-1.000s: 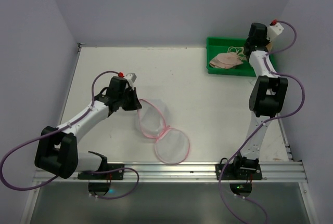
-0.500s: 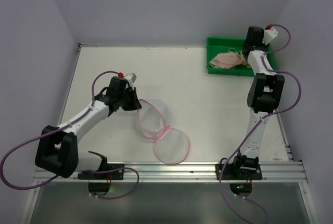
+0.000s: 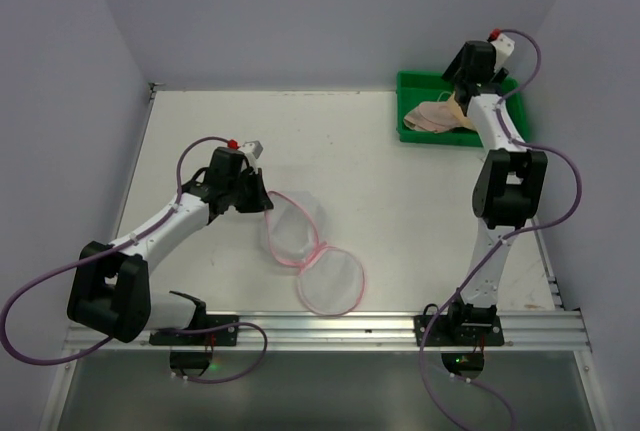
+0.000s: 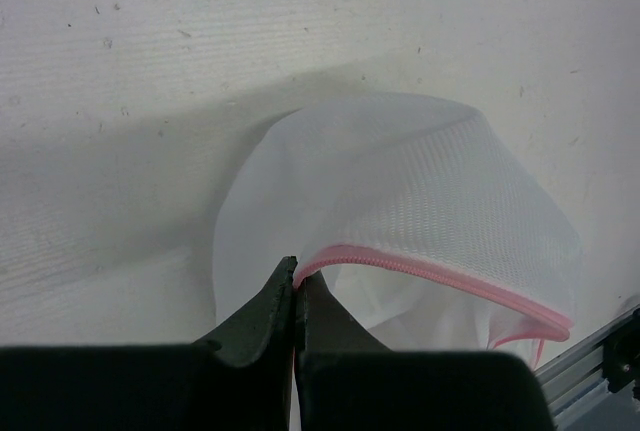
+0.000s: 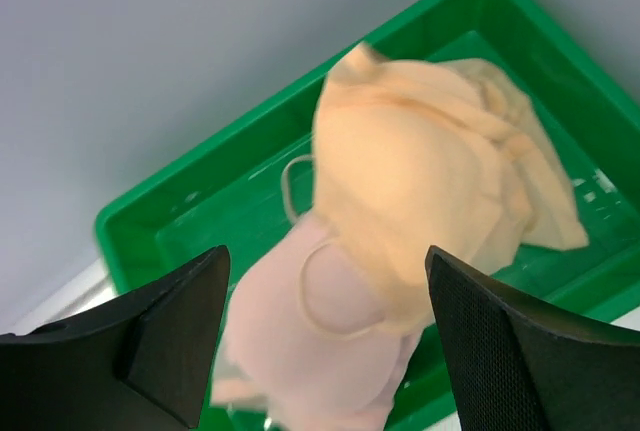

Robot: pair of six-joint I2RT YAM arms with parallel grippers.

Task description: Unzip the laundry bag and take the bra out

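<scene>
The laundry bag point(image 3: 292, 226) lies unzipped on the table, its two round white mesh halves spread apart; the nearer half point(image 3: 330, 282) shows its pink zipper trim. My left gripper point(image 3: 264, 201) is shut on the pink rim of the far half, seen up close with the left gripper point(image 4: 296, 276) pinching the zipper trim point(image 4: 430, 267). The bra point(image 3: 435, 116), beige and pale pink, rests in the green tray point(image 3: 415, 79). My right gripper point(image 3: 457, 89) hovers over it, open; in the right wrist view the bra point(image 5: 420, 161) lies below the wide-apart right gripper point(image 5: 325, 256), not touching it.
The green tray point(image 5: 200, 211) sits at the table's back right corner against the grey wall. The aluminium rail point(image 3: 330, 329) with both arm bases runs along the near edge. White tabletop point(image 3: 300, 141) stretches between the bag and the tray.
My right gripper has gone from shut to open, letting go of the bra in the tray, and its wrist has swung left. The left arm and bag have not moved.
</scene>
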